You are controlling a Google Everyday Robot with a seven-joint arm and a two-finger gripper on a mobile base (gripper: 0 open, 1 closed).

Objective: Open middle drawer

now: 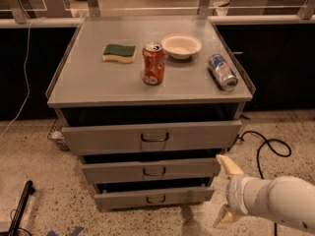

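The grey cabinet has three stacked drawer fronts. The middle drawer [150,170] is the second front, low and wide, with a small protruding bar handle [154,171] at its centre; it stands slightly out from the cabinet. My gripper [224,193] is at the lower right, just right of the middle drawer's right end, with its two yellowish fingers [227,165] spread wide apart, one above the other. It holds nothing and does not touch the handle.
The top drawer [151,136] and the bottom drawer [154,197] also stand slightly out. On the cabinet top [98,82] are a green-yellow sponge [119,52], a red can [153,63], a white bowl [181,45] and a lying blue can [222,72]. A black cable [266,149] lies on the floor at right.
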